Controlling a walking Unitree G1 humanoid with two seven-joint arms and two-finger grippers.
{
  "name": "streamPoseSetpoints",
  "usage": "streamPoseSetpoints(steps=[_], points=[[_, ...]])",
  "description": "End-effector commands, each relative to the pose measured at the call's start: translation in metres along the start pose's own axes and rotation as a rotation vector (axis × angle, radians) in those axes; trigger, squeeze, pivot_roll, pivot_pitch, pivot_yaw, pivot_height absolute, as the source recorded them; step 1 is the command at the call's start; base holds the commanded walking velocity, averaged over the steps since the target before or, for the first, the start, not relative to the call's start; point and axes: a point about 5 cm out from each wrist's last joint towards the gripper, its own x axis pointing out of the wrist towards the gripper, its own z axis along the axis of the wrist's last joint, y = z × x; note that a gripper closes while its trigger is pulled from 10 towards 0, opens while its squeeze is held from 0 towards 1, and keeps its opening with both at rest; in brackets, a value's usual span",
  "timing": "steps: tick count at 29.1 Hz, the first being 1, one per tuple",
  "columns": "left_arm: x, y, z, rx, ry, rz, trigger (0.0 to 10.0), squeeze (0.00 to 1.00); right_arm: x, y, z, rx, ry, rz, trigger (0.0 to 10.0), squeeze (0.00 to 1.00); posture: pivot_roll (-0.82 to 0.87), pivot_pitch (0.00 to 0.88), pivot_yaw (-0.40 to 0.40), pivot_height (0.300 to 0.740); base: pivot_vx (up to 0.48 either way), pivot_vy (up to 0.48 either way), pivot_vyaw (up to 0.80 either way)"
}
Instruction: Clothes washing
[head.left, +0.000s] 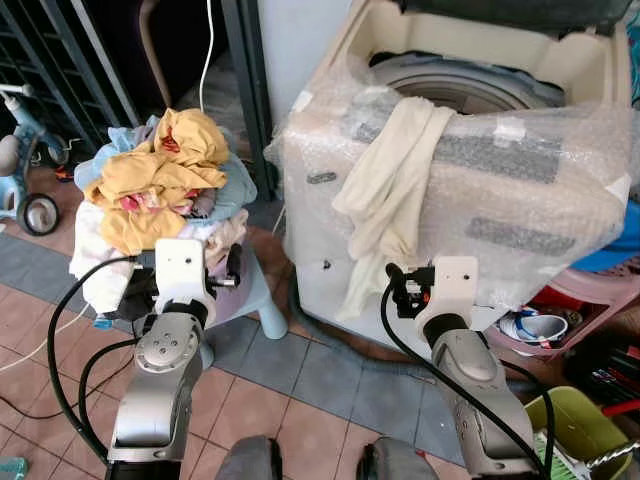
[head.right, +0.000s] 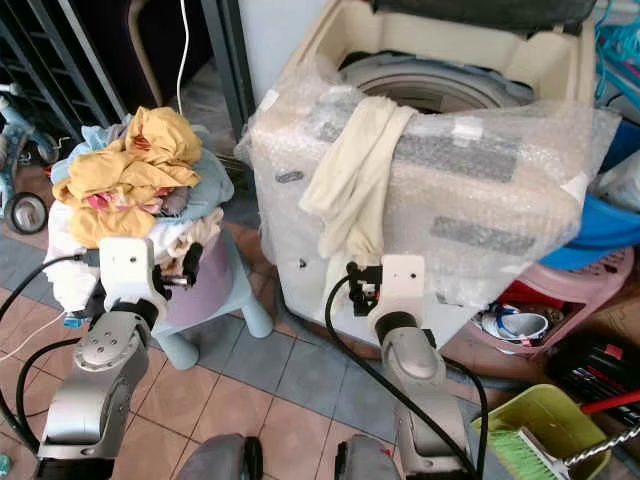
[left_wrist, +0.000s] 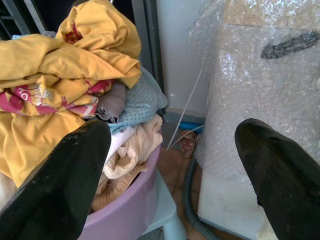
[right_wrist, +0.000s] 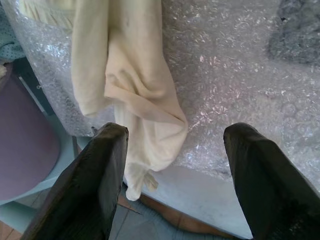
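Top-loading washing machine (head.left: 470, 150), lid up, drum opening visible, front and control panel wrapped in bubble wrap (head.left: 540, 215). A cream garment (head.left: 395, 190) hangs over the front edge of the machine, most of its length down the outside of the wrapped front, upper end lying toward the drum rim.

Right gripper (right_wrist: 172, 175): fingers spread wide, grasping nothing, aimed at the lower hanging end of the cream garment, one finger (right_wrist: 85, 185) just beside the cloth; contact cannot be judged.

Left gripper (left_wrist: 175, 175): fingers also spread, empty, pointing into the gap between the laundry pile and the machine.

Pile of clothes (head.left: 165, 175), mostly yellow garments with some pale blue and cream pieces, heaped in a purple basin (left_wrist: 125, 215) that stands on a light blue plastic stool (head.left: 262, 300), just left of the machine.

Surroundings: grey drain hose (left_wrist: 190, 200) on the tiled floor beside the machine's base; child's tricycle (head.left: 25, 150) at far left; pink basket (head.right: 570, 300) and green dustpan with brush (head.right: 530, 440) at right.
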Motion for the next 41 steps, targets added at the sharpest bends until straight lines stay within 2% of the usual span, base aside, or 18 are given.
streamPoseSetpoints(steps=[1, 13, 22, 25, 26, 28, 29, 34, 37, 41], points=[[-0.001, -0.001, -0.003, 0.01, 0.016, -0.006, 10.0, 0.0, -0.002, -0.002, 0.002, -0.009, -0.003, -0.003, 10.0, 0.0, -0.02, 0.134, 0.035, 0.74, 0.285, 0.0, 0.0], [0.0, -0.001, -0.002, 0.003, 0.019, -0.003, 10.0, 0.0, 0.015, 0.003, 0.002, -0.074, 0.029, 0.082, 10.0, 0.0, 0.01, 0.133, 0.031, 0.74, 0.337, 0.101, 0.0], [-0.004, 0.001, -0.005, 0.01, 0.039, 0.01, 10.0, 0.0, 0.025, 0.001, -0.003, -0.156, 0.064, 0.096, 10.0, 0.0, 0.01, 0.14, 0.032, 0.74, 0.0, 0.0, 0.0], [-0.003, -0.001, -0.005, 0.01, 0.038, 0.001, 10.0, 0.0, 0.035, 0.004, 0.001, -0.157, 0.058, 0.096, 10.0, 0.0, 0.02, 0.145, 0.037, 0.74, 0.0, 0.0, 0.0], [-0.003, -0.001, -0.004, 0.01, 0.037, -0.003, 10.0, 0.0, 0.04, 0.008, 0.004, -0.15, 0.051, 0.11, 4.5, 0.0, 0.02, 0.146, 0.037, 0.74, 0.0, 0.0, 0.0], [-0.003, -0.002, -0.003, 0.01, 0.036, -0.006, 10.0, 0.0, 0.043, 0.011, 0.006, -0.146, 0.047, 0.122, 4.5, 0.0, 0.02, 0.146, 0.037, 0.74, 0.0, 0.0, 0.0], [-0.003, -0.002, -0.003, 0.01, 0.036, -0.007, 10.0, 0.0, 0.046, 0.015, 0.008, -0.134, 0.044, 0.146, 0.0, 0.0, 0.02, 0.146, 0.036, 0.74, 0.0, 0.0, 0.0], [-0.004, -0.001, -0.004, 0.012, 0.038, -0.003, 10.0, 0.0, 0.05, 0.028, 0.01, -0.105, 0.05, 0.243, 0.0, 0.0, 0.03, 0.146, 0.032, 0.74, 0.0, 0.0, 0.0], [-0.004, -0.003, -0.005, 0.012, 0.044, -0.002, 10.0, 0.0, 0.052, 0.039, 0.003, -0.082, 0.094, 0.335, 0.0, 0.0, 0.03, 0.146, 0.03, 0.74, 0.0, 0.0, 0.0], [-0.003, -0.003, -0.005, 0.014, 0.046, -0.003, 10.0, 0.0, 0.052, 0.045, 0.001, -0.088, 0.115, 0.367, 0.0, 0.0, 0.02, 0.146, 0.03, 0.74, 0.0, 0.0, 0.0]])
